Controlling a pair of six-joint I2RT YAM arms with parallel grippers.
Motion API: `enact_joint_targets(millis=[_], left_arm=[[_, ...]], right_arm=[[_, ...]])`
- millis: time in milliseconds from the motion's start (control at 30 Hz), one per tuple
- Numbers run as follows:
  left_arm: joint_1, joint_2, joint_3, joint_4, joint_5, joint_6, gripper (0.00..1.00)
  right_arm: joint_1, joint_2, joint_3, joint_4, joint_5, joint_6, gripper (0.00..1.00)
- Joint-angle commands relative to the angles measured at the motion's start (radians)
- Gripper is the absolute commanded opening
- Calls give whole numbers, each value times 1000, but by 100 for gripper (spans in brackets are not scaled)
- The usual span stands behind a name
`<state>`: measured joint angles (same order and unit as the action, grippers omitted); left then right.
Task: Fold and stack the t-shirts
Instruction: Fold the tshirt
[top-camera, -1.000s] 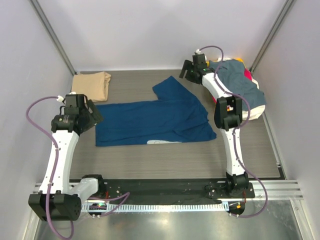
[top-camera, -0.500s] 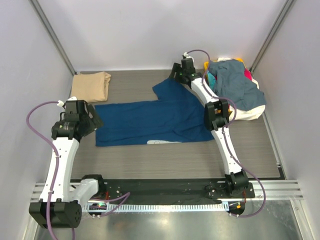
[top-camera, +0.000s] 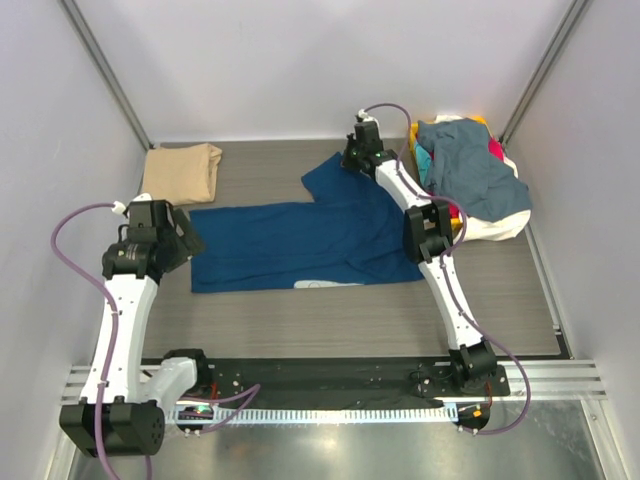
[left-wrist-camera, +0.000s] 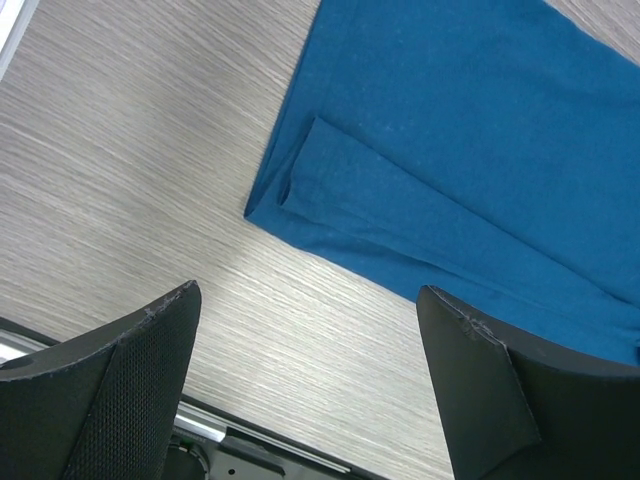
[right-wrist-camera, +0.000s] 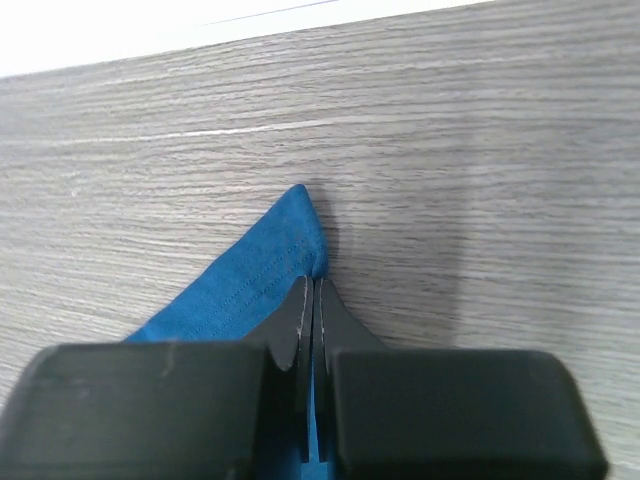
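Item: navy tee (top-camera: 300, 240), sleeve fold in hand. My right claw (right-wrist-camera: 312, 292) clenched on sleeve tip (right-wrist-camera: 298, 215), 12 o'clock; left claw (left-wrist-camera: 308, 295) released, 9 o'clock. Next, likely: draw sleeve toward 6 o'clock.

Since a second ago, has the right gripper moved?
Yes. The right gripper has shifted left, away from the shirt pile, onto the sleeve tip of the blue t-shirt.

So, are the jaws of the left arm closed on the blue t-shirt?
No: the left gripper is open over the table, its jaws clear of the blue t-shirt.
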<state>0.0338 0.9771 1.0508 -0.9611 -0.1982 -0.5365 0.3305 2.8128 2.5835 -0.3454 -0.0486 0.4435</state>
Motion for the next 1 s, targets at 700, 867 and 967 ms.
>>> enact_joint_targets(millis=[700,867,967], left_arm=[[110,853,503,203,-41,-129,56],[156,1000,569,229,31,-152,55],[156,1037,580,268,57,-177,55]], right_arm=[[18,-832,-928,192,4,-158,1],[34,-907,-1016,206,-23,-147,1],[41,-926,-1049,217,-19,-149,1]])
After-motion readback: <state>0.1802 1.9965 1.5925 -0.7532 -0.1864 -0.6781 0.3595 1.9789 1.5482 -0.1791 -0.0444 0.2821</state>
